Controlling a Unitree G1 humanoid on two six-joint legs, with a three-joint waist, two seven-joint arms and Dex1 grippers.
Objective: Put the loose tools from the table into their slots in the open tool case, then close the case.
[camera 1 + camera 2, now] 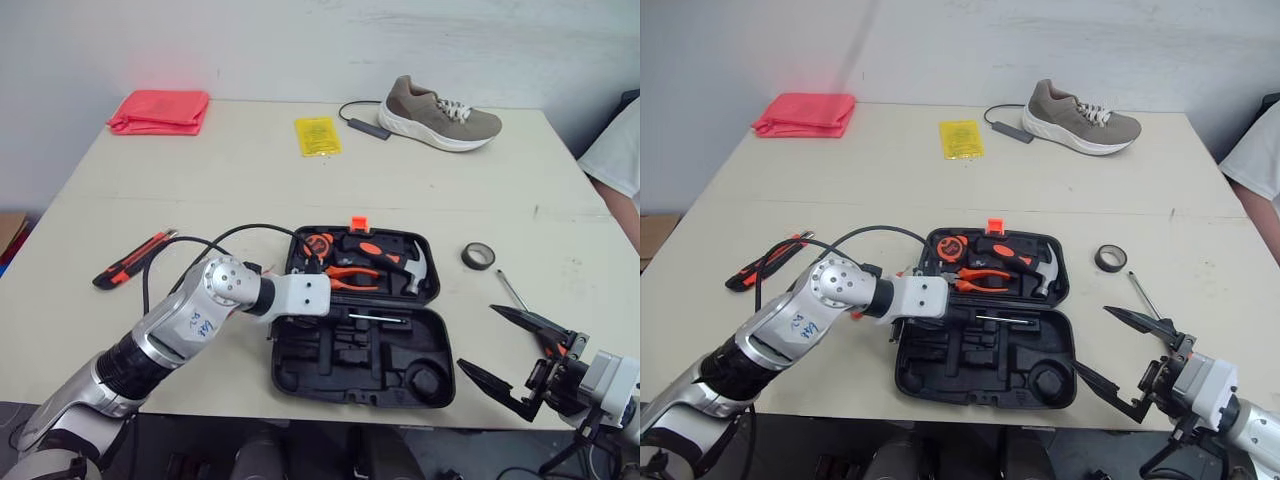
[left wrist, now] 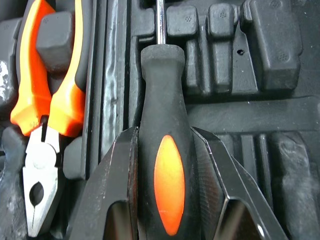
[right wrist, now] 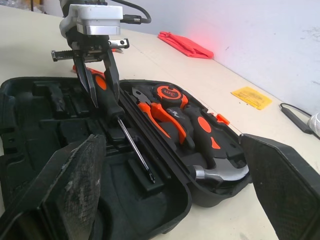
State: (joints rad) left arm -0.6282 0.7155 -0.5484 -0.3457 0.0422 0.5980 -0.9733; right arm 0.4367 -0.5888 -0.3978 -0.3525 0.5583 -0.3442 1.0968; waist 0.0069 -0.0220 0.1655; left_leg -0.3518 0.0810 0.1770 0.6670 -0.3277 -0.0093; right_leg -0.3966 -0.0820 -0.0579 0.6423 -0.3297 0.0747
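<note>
My L claw [image 3: 106,102] clamps screwdriver [image 2: 162,90] by handle, shaft angled into open tool case [image 1: 300,375]; R claw [image 1: 476,336] gapes wide, empty, near counter [image 1: 300,180] edge right of case.

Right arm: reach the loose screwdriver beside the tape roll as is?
Probably yes: the right end effector is open and empty, and the loose screwdriver lies on bare table just ahead, nothing between.

The left arm [image 1: 185,330] is clad in silver shells bearing blue handwriting; a black cable [image 1: 250,227] is looped at its 12 o'clock side.
</note>
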